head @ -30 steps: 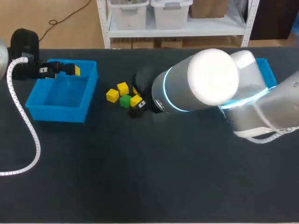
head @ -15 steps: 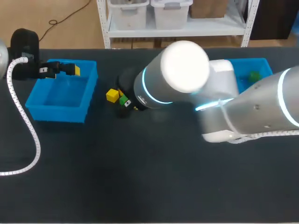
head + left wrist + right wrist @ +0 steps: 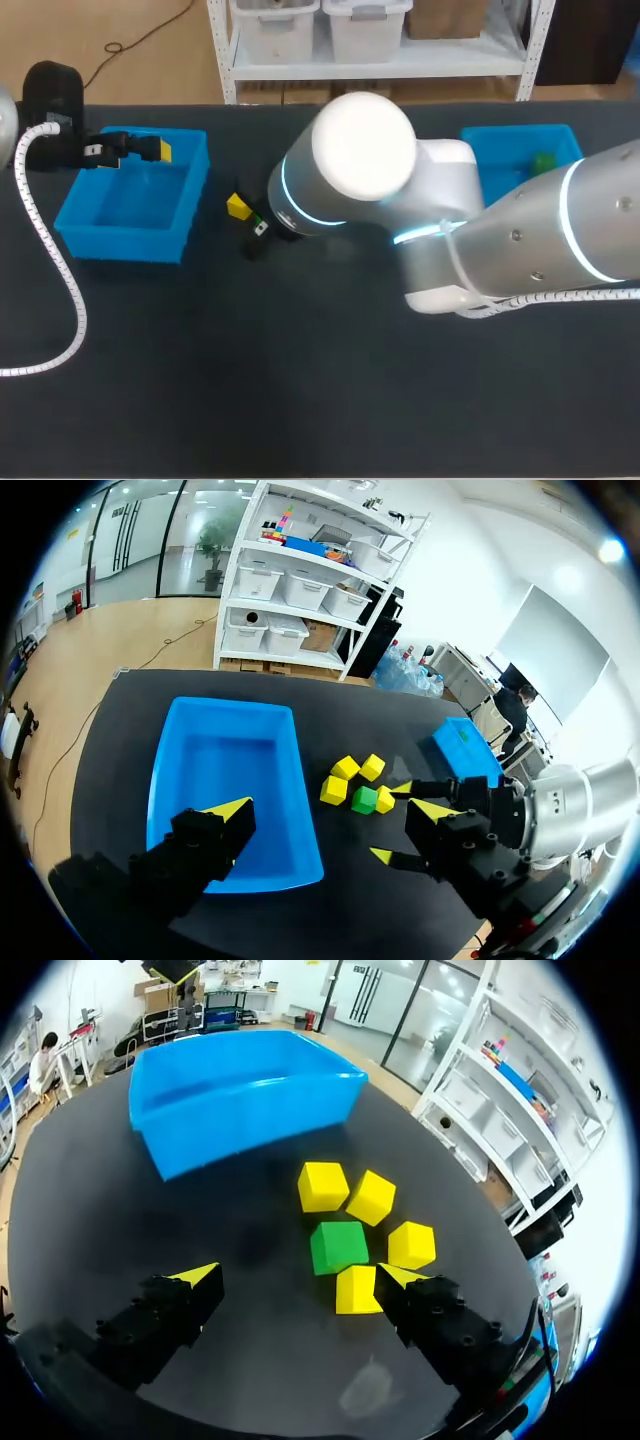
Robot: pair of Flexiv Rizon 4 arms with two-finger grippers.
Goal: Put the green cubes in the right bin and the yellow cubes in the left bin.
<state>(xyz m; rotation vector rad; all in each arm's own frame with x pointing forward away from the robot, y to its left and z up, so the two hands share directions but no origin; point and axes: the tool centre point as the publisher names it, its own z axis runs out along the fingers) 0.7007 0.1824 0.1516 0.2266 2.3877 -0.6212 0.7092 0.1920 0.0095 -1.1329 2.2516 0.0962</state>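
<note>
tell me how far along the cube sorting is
Done: at least one green cube shows in the right bin; the left bin looks empty. In hand: nothing. The right pincer is open over the unsorted pile, and the left pincer is open above the left bin. Left: four yellow cubes and a loose green cube, bunched together between the bins.

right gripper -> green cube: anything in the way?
Nothing covers the green cube. It lies ahead of the open right gripper, within its finger span. But yellow cubes crowd it: one at its near side next to a finger, one beside it, two beyond. Closing would likely catch a yellow one.
</note>
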